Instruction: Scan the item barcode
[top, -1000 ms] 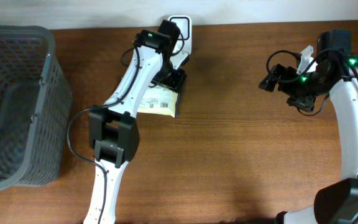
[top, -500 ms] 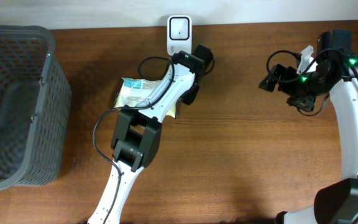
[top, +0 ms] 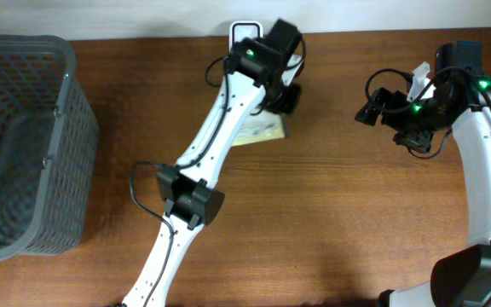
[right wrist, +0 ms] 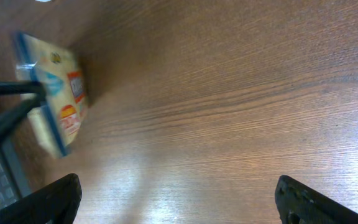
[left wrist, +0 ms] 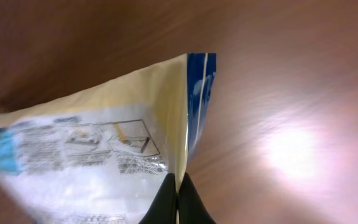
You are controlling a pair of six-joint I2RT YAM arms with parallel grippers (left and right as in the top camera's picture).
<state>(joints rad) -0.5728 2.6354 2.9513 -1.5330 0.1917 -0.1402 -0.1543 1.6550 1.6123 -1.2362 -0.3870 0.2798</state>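
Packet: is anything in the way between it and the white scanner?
Nothing on the table shows between the packet and the scanner. Only the left gripper, shut on the packet's edge, and its arm cover that gap in the overhead view.

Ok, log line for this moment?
left jaws: shut on packet edge | packet: near scanner | right jaws: open, empty | scan: not confirmed

The packet (left wrist: 104, 106) is pale yellow with a blue strip along its right edge and a white panel of black print. The table (top: 331, 213) is reddish-brown wood with darker grain. The basket (top: 66, 136) at the left of the overhead frame is a dark grey lattice, and the scanner (top: 244, 34) at top centre is white.
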